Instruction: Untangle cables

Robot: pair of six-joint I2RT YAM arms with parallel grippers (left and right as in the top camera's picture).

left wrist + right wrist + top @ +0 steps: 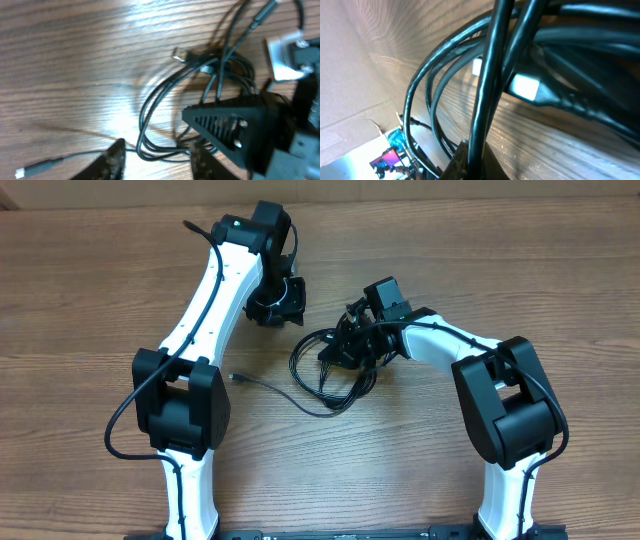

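The thin black flexible cables point(325, 375) lie in a knotted cluster of overlapping loops on the brown wood-grain tabletop point(80, 310), near its middle, between the two white-and-black arms and closer to the right one. Judging by that, the untangling is at an early stage: only one loose end point(237, 378) has been drawn clear, trailing out to the left of the cluster, while the rest of the strands cross and stack on one another. The right arm's fingers point(466, 165) are pressed together on one strand, which runs up taut from between them in the right wrist view. The left arm's fingers point(114, 161) stand apart with nothing between them, hanging by the far left edge of the loops, apart from the cords. What is left, as I judge it, is nearly everything: lifting strands out of the crossings and laying each cord out separately. As for counts, there are two arms and two pairs of fingers. The number of cords cannot be fixed because the strands overlap, though it looks like a couple. Plug ends show more plainly in the left wrist view: a silver flat plug point(179, 54), a light-tipped small plug point(22, 172), and perhaps a third dark plug sleeve point(261, 17) at the top.
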